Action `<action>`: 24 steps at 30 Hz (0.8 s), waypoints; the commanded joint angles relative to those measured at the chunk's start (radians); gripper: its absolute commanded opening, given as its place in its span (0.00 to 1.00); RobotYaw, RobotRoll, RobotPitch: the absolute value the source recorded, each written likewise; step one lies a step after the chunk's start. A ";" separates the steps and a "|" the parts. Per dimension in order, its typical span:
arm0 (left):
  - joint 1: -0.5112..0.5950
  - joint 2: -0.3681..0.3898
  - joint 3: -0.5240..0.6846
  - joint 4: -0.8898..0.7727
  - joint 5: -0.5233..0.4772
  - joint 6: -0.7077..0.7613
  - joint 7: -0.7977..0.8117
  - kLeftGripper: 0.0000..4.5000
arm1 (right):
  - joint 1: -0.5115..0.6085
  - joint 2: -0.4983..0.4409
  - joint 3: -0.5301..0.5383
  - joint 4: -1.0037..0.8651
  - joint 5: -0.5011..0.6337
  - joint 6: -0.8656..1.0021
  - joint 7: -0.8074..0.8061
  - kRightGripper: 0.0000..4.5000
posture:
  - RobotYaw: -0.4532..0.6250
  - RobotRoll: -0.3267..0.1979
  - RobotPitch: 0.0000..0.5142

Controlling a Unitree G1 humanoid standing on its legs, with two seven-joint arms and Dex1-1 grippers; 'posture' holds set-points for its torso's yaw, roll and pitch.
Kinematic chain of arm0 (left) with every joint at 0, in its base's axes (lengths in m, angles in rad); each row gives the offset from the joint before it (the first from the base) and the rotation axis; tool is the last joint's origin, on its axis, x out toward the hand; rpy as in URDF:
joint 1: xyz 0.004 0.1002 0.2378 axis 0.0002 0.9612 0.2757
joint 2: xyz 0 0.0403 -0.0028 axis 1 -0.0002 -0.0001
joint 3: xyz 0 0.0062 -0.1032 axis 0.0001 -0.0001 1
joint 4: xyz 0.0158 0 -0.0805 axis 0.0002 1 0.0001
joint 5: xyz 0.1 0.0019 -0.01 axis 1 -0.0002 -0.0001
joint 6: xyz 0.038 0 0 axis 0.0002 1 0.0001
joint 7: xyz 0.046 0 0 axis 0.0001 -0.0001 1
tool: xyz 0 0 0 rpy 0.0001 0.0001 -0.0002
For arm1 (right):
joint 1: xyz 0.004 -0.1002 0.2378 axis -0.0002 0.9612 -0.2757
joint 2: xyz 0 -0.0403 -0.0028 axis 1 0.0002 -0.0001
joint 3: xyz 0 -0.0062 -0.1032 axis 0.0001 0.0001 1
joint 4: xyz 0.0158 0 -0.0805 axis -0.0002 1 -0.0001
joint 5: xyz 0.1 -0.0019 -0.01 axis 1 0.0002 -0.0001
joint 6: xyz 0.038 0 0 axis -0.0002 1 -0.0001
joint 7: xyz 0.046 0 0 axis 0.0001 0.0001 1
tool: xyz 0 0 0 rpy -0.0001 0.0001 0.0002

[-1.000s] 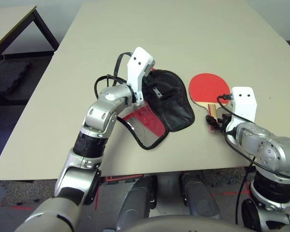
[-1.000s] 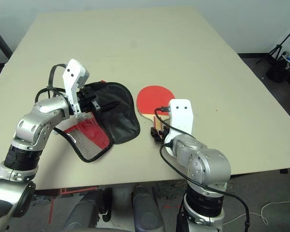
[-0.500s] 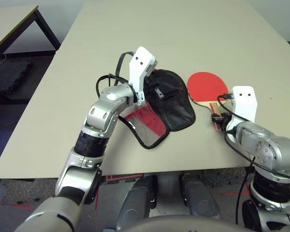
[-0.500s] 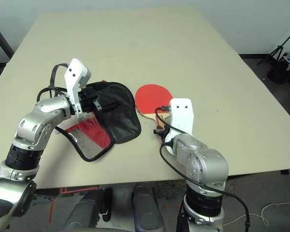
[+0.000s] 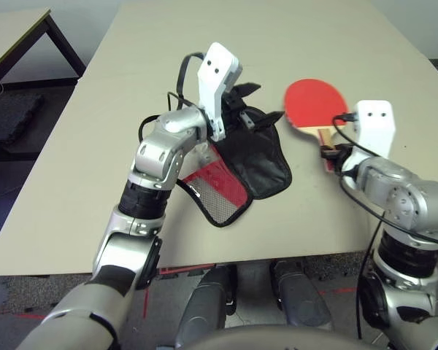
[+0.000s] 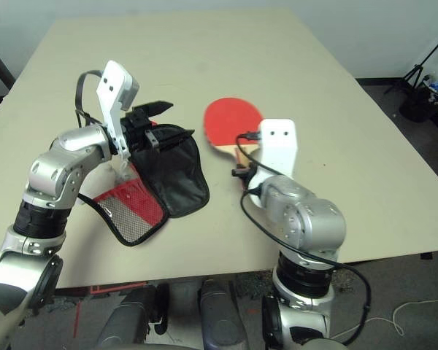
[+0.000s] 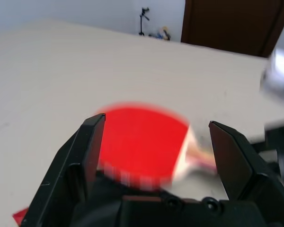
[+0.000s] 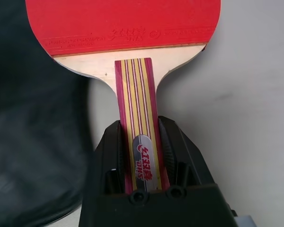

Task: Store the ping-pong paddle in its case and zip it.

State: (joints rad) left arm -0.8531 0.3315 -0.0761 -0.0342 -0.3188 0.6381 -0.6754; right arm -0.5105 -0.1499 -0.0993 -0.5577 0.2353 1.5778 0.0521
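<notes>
The ping-pong paddle (image 5: 315,104) has a round red face and a striped wooden handle (image 8: 135,104) with a red and silver label. It hangs tilted above the table, right of the case. My right gripper (image 8: 138,142) is shut on the handle's end. The case (image 5: 259,157) lies open on the table, black lining up, with its red mesh flap (image 5: 220,191) toward the front edge. My left gripper (image 5: 257,106) is raised over the case's far edge, open, its fingers (image 7: 92,142) pointing toward the paddle with nothing between them.
The beige table (image 5: 350,44) stretches far behind and to the right of the paddle. A second table (image 5: 14,29) stands off to the left. Stands and gear (image 6: 431,80) sit on the floor at the far right.
My right gripper has closed on the handle and lifted the paddle off the table, away from me. My left gripper has risen from the case's opening.
</notes>
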 commanded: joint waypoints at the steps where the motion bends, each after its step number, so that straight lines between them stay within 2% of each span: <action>1: -0.017 0.017 0.037 -0.011 -0.023 0.046 0.017 1.00 | -0.024 0.020 0.033 -0.030 0.004 0.017 0.007 0.25 | 0.32 0.62 0.28; 8: -0.006 0.048 0.078 -0.033 -0.027 0.075 0.067 1.00 | -0.055 0.084 0.104 -0.015 0.002 0.018 0.007 0.25 | 0.35 0.62 0.28; 16: 0.023 0.053 0.075 -0.049 -0.028 0.081 0.099 1.00 | -0.104 0.079 0.134 0.025 0.004 0.031 0.032 0.25 | 0.37 0.62 0.28; 24: 0.027 0.053 0.074 -0.041 -0.025 0.070 0.117 1.00 | -0.099 0.074 0.147 0.079 -0.002 0.017 0.043 0.25 | 0.37 0.62 0.29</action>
State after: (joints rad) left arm -0.8384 0.3785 -0.0016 -0.0697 -0.3484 0.7104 -0.5601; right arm -0.6073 -0.0782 0.0301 -0.4857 0.2306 1.5829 0.0888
